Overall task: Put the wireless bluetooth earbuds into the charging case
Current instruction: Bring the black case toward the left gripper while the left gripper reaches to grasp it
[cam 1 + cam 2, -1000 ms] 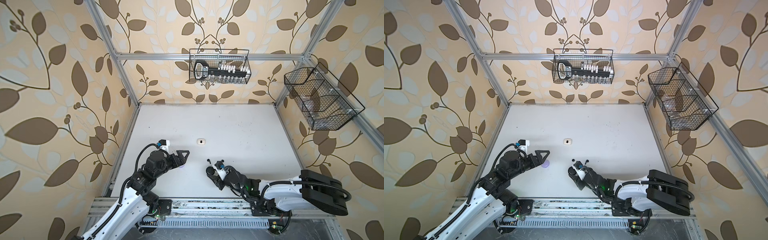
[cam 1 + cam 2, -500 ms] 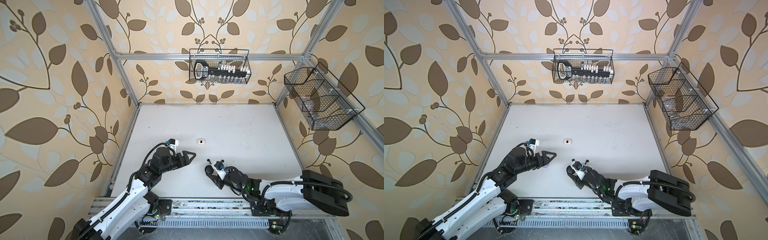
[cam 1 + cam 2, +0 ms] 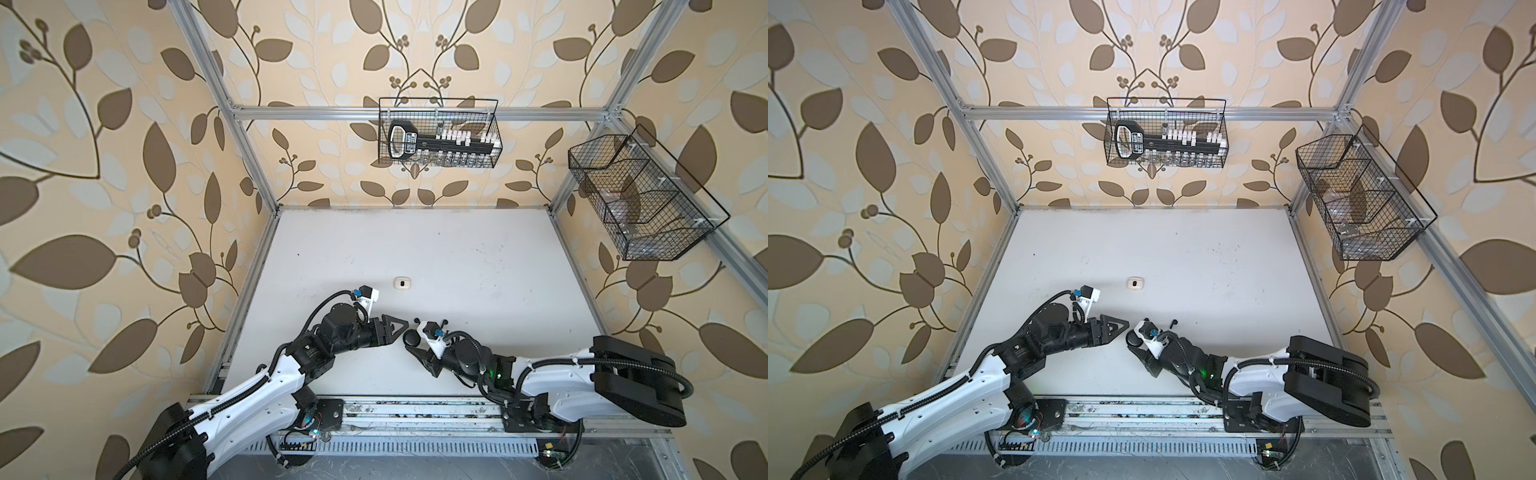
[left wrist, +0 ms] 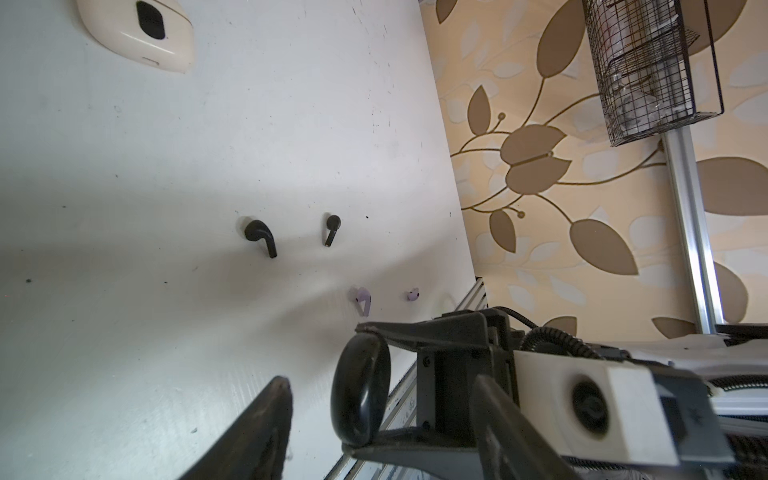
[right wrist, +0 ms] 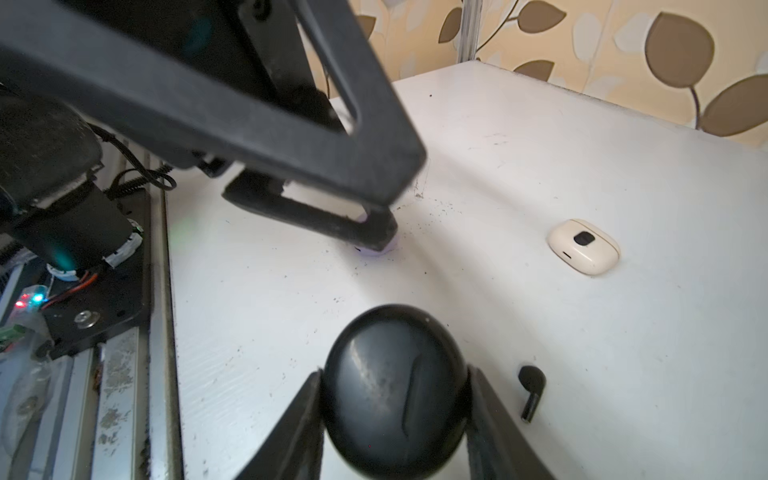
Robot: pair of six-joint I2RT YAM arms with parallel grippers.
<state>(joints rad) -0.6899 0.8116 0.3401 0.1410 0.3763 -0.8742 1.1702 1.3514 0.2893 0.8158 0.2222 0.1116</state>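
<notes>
near the lower centre, both top views: the left gripper [image 3: 398, 331] and right gripper [image 3: 414, 343] stood almost tip to tip over the white table [image 3: 457, 257]; the right one pinched the black charging case [image 3: 409, 336].
just above them in the frame: two black earbuds [image 3: 445, 321] lay loose beside the right gripper; a cream case [image 3: 1136, 283] sat further up, well apart.
left wrist view, pincer: the left fingers [image 4: 266, 419] were spread, with nothing gripped; the black charging case [image 4: 359, 390] stood edge-on ahead, clamped at its two ends by the right jaws.
left wrist view, earbuds: the black earbuds [image 4: 259, 237] lay on the table, a little apart; the lavender earbuds [image 4: 363, 301] lay beyond them, nearer the right arm; no white ones showed.
right wrist view, case: the black charging case [image 5: 395, 390] looked shut, its seam unbroken; one black earbud [image 5: 531, 390] lay just beside it.
right wrist view, left tip: a lavender piece [image 5: 374, 249] lay mostly hidden under the lower left finger; what it was could not be told.
risk, slip: the smooth rounded shell seemed likely to twist or squirt out of the right pinch if the left jaws closed off-centre or pulled hard at the lid.
risk, scatter: earbuds this near the right gripper could have been swept off by either arm; the finger over the lavender piece could have dragged it.
</notes>
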